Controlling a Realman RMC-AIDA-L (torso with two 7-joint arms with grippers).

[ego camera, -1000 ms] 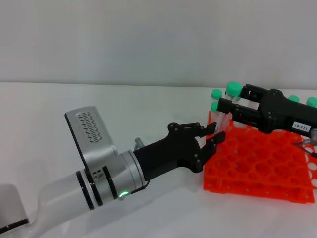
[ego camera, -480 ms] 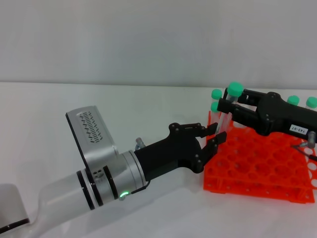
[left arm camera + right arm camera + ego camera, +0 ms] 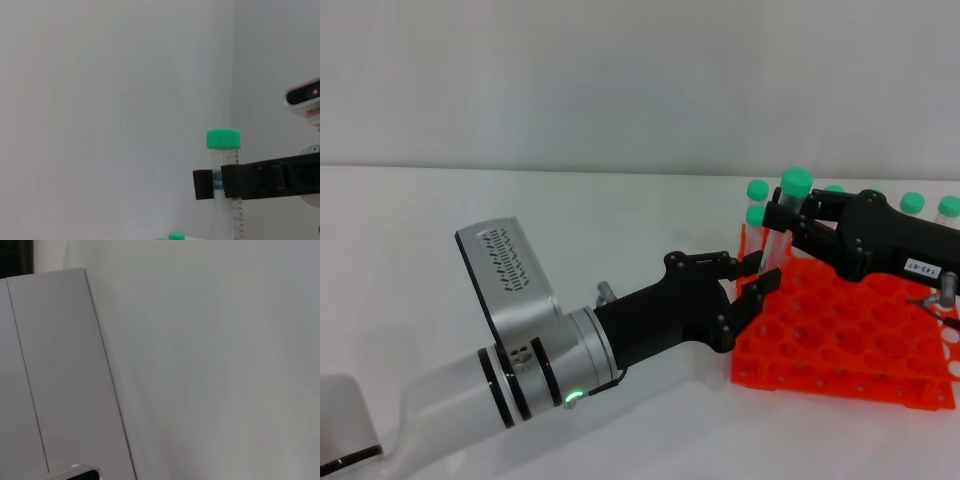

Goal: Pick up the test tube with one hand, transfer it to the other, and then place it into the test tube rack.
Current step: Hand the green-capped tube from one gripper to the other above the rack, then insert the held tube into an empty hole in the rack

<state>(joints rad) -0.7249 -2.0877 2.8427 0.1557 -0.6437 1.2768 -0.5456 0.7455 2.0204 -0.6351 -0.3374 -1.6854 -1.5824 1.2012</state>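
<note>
Right gripper (image 3: 788, 222) clamped test tube (image 3: 778, 232) upright, green cap up, above rack (image 3: 840, 340) near-left corner holes; long axis vertical, hole directly below. Left gripper (image 3: 748, 274) still closed on tube, beside rack's left edge.

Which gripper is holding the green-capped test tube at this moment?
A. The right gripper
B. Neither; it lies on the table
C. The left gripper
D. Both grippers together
D: the right gripper is clamped on the test tube, upright over the test tube rack; the left gripper is still closed on the tube too.

Green-capped test tube (image 3: 783, 215), orange-red rack (image 3: 850, 335)
</note>
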